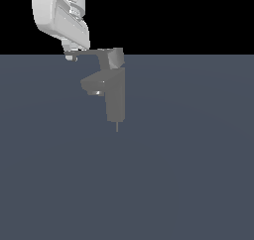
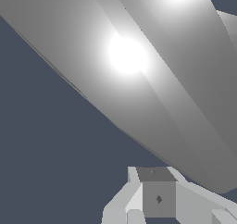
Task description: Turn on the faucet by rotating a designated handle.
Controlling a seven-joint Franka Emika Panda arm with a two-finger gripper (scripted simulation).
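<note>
Exterior view | claw [image 1: 72, 54] at handle [image 1: 88, 51] tip | finger spread unclear | arm cropped above

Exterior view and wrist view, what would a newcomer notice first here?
In the exterior view, the white arm coming down from the top catches the eye first, its gripper at the tip of the thin handle. Next is the grey faucet standing alone on a plain dark floor, spout toward that view's left. In the wrist view, a big glossy grey surface fills most of the picture.
</note>
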